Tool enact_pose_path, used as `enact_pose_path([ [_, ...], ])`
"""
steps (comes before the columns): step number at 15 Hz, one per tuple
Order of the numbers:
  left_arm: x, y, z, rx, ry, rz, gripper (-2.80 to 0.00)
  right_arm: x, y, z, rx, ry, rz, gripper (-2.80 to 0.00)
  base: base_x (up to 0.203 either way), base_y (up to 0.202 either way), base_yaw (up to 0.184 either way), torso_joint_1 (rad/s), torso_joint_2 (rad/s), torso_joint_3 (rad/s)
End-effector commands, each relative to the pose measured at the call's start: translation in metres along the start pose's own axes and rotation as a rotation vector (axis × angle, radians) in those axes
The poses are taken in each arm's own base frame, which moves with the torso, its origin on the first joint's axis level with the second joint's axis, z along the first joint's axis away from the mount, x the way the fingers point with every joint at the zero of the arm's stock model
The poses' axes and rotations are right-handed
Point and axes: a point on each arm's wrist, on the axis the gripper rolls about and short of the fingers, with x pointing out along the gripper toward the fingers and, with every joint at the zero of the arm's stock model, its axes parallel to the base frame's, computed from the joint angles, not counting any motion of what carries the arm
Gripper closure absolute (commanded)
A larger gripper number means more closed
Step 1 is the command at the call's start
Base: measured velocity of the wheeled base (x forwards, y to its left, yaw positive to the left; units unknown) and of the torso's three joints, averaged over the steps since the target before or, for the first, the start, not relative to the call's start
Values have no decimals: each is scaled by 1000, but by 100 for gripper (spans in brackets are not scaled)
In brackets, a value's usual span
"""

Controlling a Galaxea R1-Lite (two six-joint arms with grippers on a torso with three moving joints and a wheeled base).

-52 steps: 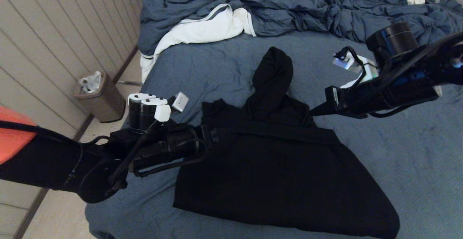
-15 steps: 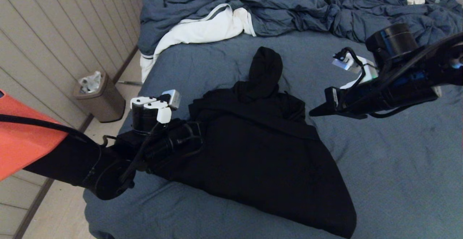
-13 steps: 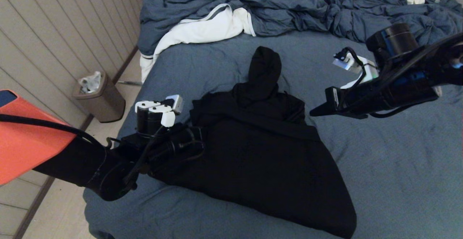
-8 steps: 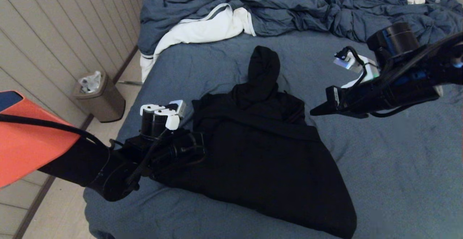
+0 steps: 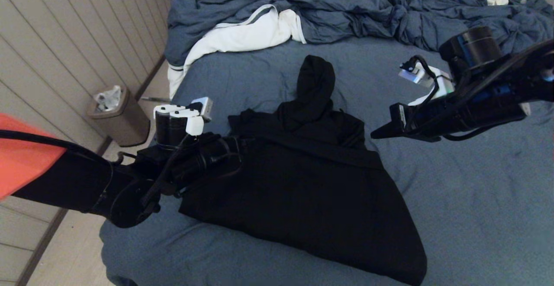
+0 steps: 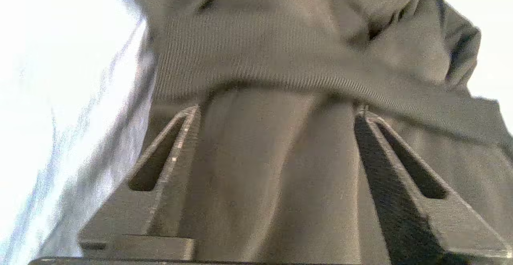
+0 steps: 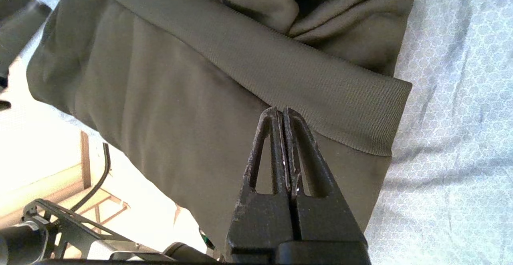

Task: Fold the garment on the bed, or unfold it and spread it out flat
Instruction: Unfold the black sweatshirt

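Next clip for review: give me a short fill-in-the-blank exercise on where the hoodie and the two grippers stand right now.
1. The left gripper, at the hoodie's edge, has its fingers ____.
2. The right gripper, above the hoodie's ribbed band, is ____.
3. The hoodie lies on the ____.
4. The hood points toward the rumpled ____.

Missing words: open; shut; bed; comforter

plain black hoodie (image 5: pixel 303 191), blue-grey sheet (image 5: pixel 476 191)
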Motion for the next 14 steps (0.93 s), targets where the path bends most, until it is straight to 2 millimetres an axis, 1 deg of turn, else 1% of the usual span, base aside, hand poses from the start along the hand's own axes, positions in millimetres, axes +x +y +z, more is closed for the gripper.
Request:
enact_pose_path([
  [1,12,1,-2,-1,-3,1,-280,0,0,0,2,4,1,0,0,0,0,0,0,0],
  [3,29,2,-11,1,14,3,-280,0,0,0,3,4,0,0,0,0,0,0,0,0],
  [4,33,1,-11,1,9,1,-280,0,-1,0,3,3,0,0,0,0,0,0,0,0],
  [7,40,-1,-6,10,-13,-4,-280,1,-1,0,1,4,0,0,0,0,0,0,0,0],
  [10,47,2,-12,16,-2,3,-280,3,-1,-1,1,10,2,0,0,0,0,0,0,0],
  [11,51,2,-13,15,-5,4,0,3,-1,-1,2,10,2,0,0,0,0,0,0,0],
  [14,54,1,-7,15,-38,33,0,4,-1,-1,2,11,2,0,0,0,0,0,0,0],
])
